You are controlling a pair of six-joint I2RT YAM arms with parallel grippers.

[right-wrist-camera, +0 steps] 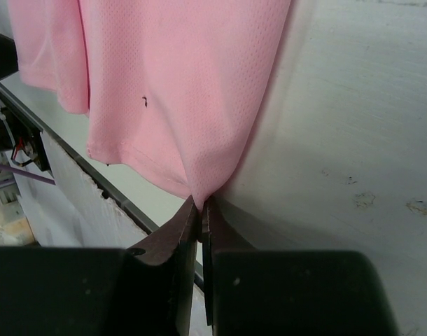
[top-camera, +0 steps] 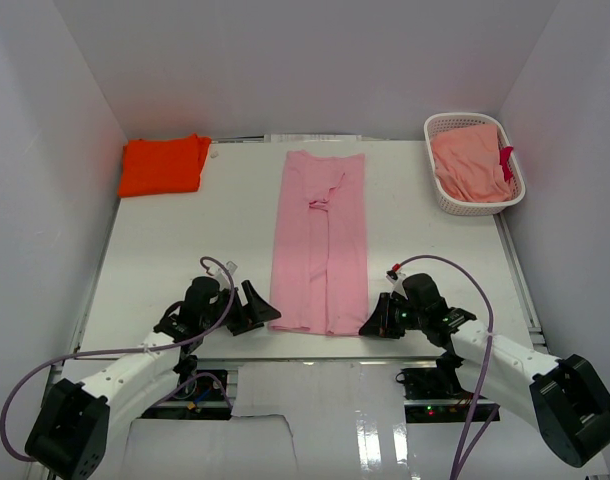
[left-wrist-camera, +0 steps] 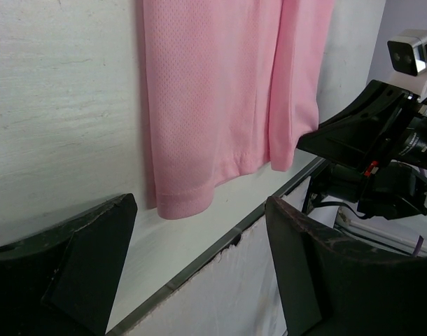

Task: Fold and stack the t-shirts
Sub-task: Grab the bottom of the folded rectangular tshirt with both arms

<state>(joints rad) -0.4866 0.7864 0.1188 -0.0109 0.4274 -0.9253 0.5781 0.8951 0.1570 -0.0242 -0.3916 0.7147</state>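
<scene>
Bright, even light is falling from above; soft shadows are edging the light pink cloth t-shirt [top-camera: 320, 240], and glare is gleaming on the glossy white panel [top-camera: 385, 440] beyond its near hem.

Folded t-shirt [top-camera: 163, 166] back left, spread t-shirt [top-camera: 320, 245] centre, basket [top-camera: 472, 208] back right

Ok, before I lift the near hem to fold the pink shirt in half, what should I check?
1. Near right corner of pink shirt in right pincer: ok, shut on it.
2. Near left corner in left pincer: not ok, open, cloth not held.
3. Shirt sides folded in, lying flat: ok.
4. Every layer caught at the right corner: cannot tell.
5. Stack spot, orange shirt folded at far left: ok.
</scene>
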